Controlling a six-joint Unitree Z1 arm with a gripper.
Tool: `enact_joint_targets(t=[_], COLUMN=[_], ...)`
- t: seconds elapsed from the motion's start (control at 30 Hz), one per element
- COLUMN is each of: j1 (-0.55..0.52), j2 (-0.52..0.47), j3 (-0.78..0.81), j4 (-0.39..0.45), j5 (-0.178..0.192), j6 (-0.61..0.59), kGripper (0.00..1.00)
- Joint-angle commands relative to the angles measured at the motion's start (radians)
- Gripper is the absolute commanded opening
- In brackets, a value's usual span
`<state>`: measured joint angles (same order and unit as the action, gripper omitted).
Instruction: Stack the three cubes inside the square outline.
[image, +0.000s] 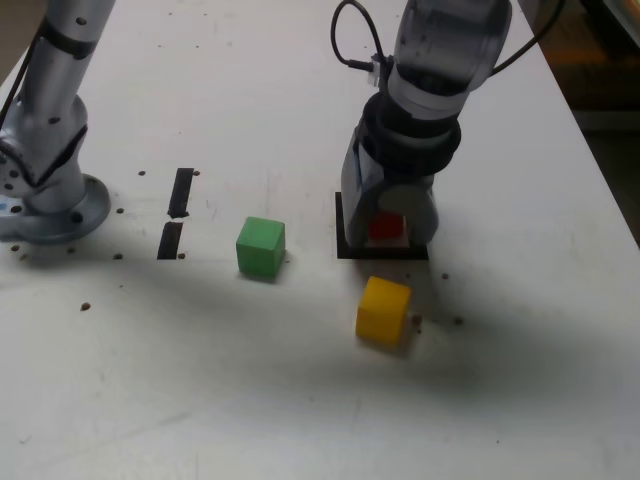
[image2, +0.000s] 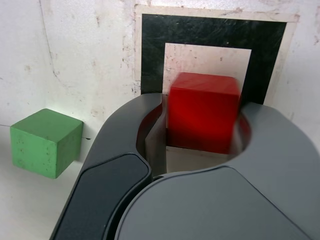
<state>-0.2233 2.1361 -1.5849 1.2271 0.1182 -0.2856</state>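
The gripper (image2: 200, 117), opening around the red cube (image2: 202, 112), hangs at the exterior view's upper centre, directly over the square outline's (image2: 210, 32) white centre, so the cube's way is straight down.

One cube (image: 386, 226) in outline (image: 345, 245), two cubes (image: 261, 246) (image: 383, 310) outside, on table (image: 300, 400)

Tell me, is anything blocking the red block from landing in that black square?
Nothing visible is. The red block sits between the gripper's jaws right over the black square's white centre; the green block and yellow block lie apart from it.
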Motion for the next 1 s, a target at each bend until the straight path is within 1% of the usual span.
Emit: enact_joint_targets(t=[0.0, 0.07, 0.2, 0.3, 0.43, 0.53, 0.6, 0.67, 0.77, 0.87, 0.97], j1=[0.002, 0.002, 0.002, 0.002, -0.012, -0.046, -0.077, -0.109, -0.160, -0.206, -0.234], j2=[0.003, 0.001, -0.003, -0.017, -0.061, -0.102, -0.120, -0.124, -0.101, -0.054, -0.007], j3=[0.003, 0.006, 0.003, -0.009, -0.041, -0.092, -0.129, -0.161, -0.199, -0.225, -0.219], j4=[0.002, 0.002, 0.004, 0.025, 0.095, 0.166, 0.202, 0.224, 0.229, 0.223, 0.218], j5=[-0.001, 0.000, 0.005, 0.007, 0.001, -0.020, -0.045, -0.075, -0.111, -0.122, -0.114], j6=[-0.001, -0.001, 0.005, 0.009, 0.022, 0.049, 0.068, 0.080, 0.088, 0.090, 0.090], kGripper=[0.78, 0.86, 0.94, 0.98, 1.00, 1.00, 1.00, 1.00, 1.00, 1.00, 1.00])
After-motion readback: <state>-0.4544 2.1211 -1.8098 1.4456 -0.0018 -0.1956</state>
